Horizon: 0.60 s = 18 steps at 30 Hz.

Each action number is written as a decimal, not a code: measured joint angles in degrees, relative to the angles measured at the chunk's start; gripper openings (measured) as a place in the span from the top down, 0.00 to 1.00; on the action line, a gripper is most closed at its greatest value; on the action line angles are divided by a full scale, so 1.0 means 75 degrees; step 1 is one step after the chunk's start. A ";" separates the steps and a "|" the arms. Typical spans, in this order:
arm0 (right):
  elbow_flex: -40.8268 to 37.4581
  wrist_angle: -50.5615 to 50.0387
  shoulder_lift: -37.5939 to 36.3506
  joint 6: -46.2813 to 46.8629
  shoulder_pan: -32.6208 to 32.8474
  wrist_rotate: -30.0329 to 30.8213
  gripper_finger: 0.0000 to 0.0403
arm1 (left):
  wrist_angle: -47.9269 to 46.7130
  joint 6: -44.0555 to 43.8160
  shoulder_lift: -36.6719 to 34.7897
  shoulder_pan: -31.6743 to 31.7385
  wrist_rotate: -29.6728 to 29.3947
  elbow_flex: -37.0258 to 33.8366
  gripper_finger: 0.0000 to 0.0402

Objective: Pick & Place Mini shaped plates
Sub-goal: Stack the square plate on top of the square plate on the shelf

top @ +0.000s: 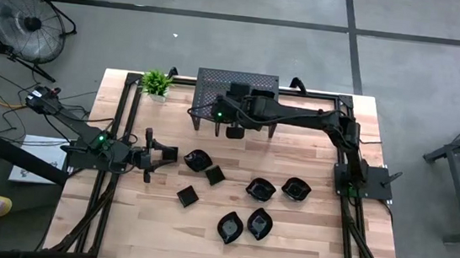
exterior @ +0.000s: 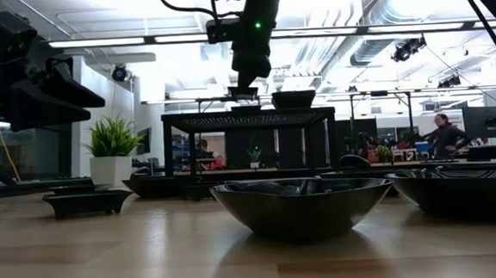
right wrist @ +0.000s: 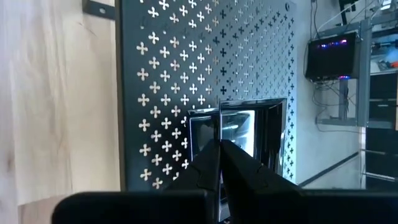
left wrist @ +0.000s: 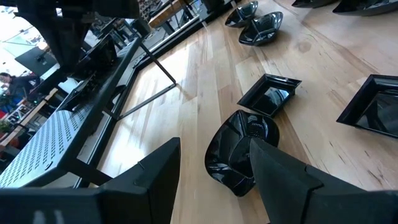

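Observation:
Several glossy black mini shaped plates lie on the wooden table: a roundish one (top: 197, 160), squares (top: 214, 175) (top: 187, 195), bowls (top: 260, 188) (top: 295, 188) and leaf shapes (top: 230, 226) (top: 260, 223). My right gripper (exterior: 244, 86) hangs over the black perforated stand (top: 236, 83), shut on a square mini plate (right wrist: 245, 134). Another plate (exterior: 293, 99) sits on the stand's top. At the table's left my left gripper (top: 158, 157) is open, and the roundish plate (left wrist: 239, 149) lies on the table just ahead of its fingers. My right gripper pinches the square plate's near rim (right wrist: 233, 138) between its two fingers, which slant down from above. The plate (exterior: 243, 93) sits about level at the fingertips, lifted clear above the stand's top.
A small potted plant (top: 157, 84) stands at the far left corner beside the stand. Dark frame rails (top: 119, 135) run along the table's left and right sides. A fan (top: 29, 21) stands on the floor beyond the table. Bare wood lies along the near edge.

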 joint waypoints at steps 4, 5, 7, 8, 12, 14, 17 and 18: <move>0.0000 0.0011 0.0000 0.0081 -0.0050 -0.0069 0.98 | 0.0000 -0.0001 0.0000 -0.0001 0.0000 0.0000 0.53; 0.0000 0.0011 0.0000 0.0101 -0.0077 -0.0174 0.98 | 0.0000 0.0000 -0.0003 -0.0001 -0.0003 0.0000 0.53; 0.0000 0.0011 0.0000 0.0117 -0.0109 -0.0361 0.98 | 0.0000 -0.0001 0.0000 0.0000 -0.0001 0.0000 0.53; -0.0001 0.0011 0.0000 0.0135 -0.0116 -0.0319 0.98 | 0.0000 0.0000 0.0000 0.0000 0.0000 0.0000 0.53; -0.0003 0.0011 0.0000 0.0136 -0.0114 -0.0191 0.98 | 0.0000 0.0000 0.0000 0.0000 -0.0003 0.0000 0.53; -0.0003 0.0011 0.0000 0.0145 -0.0120 -0.0293 0.98 | 0.0000 -0.0001 -0.0002 0.0000 -0.0003 0.0000 0.53; -0.0003 0.0009 0.0000 0.0199 -0.0142 -0.0416 0.98 | 0.0000 -0.0001 -0.0002 0.0000 -0.0002 0.0000 0.53; -0.0003 0.0008 0.0000 0.0239 -0.0150 -0.0396 0.98 | 0.0000 -0.0001 -0.0001 -0.0001 -0.0003 0.0000 0.53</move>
